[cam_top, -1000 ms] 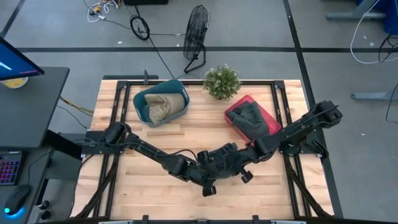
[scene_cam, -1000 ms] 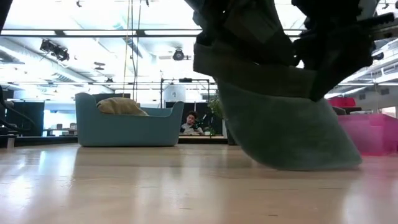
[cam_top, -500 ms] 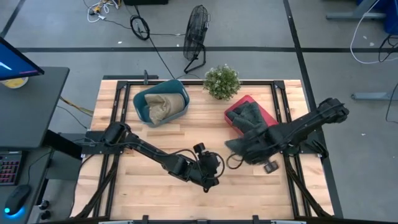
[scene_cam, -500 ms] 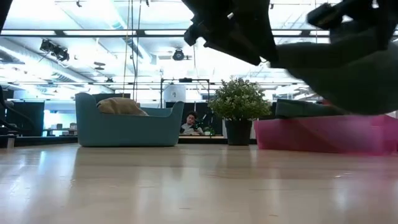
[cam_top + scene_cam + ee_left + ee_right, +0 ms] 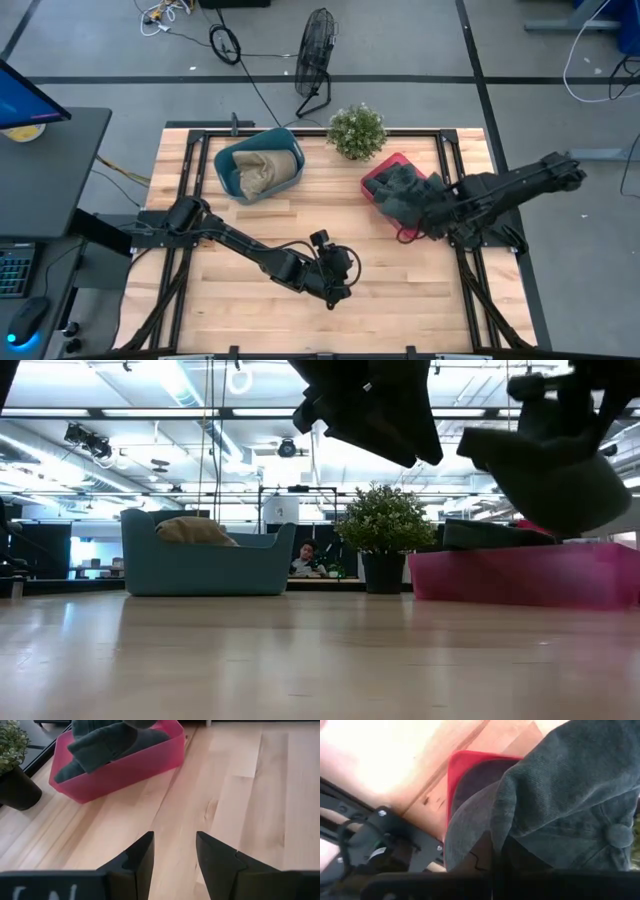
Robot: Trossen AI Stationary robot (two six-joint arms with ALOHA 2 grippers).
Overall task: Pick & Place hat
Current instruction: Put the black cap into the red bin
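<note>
My right gripper (image 5: 428,208) is shut on a dark grey corduroy hat (image 5: 555,470), which hangs in the air over the near edge of the pink bin (image 5: 378,178) at the table's right. The hat fills the right wrist view (image 5: 570,795), with its top button (image 5: 619,835) showing. Another dark grey hat (image 5: 112,747) lies in that bin. My left gripper (image 5: 335,272) is open and empty above the middle of the table; its fingers (image 5: 140,855) point toward the pink bin. My right gripper holds the dark grey hat from above. The fingertips show, pinching a fold of the hat. The hat hangs below the gripper, lifted clear of the table, its lowest part (image 5: 575,520) just above the bin's rim (image 5: 520,550).
A blue bin (image 5: 258,165) with a beige hat (image 5: 195,530) in it stands at the far left. A potted plant (image 5: 356,130) stands at the far edge between the two bins. Bare wooden table (image 5: 220,280) lies to the left and near side.
My right gripper has gone from the table's middle toward the right and far edges, carrying the grey hat. The hat, whose lower edge was at the table top beside my left gripper, is now lifted clear and hangs over the pink bin.
</note>
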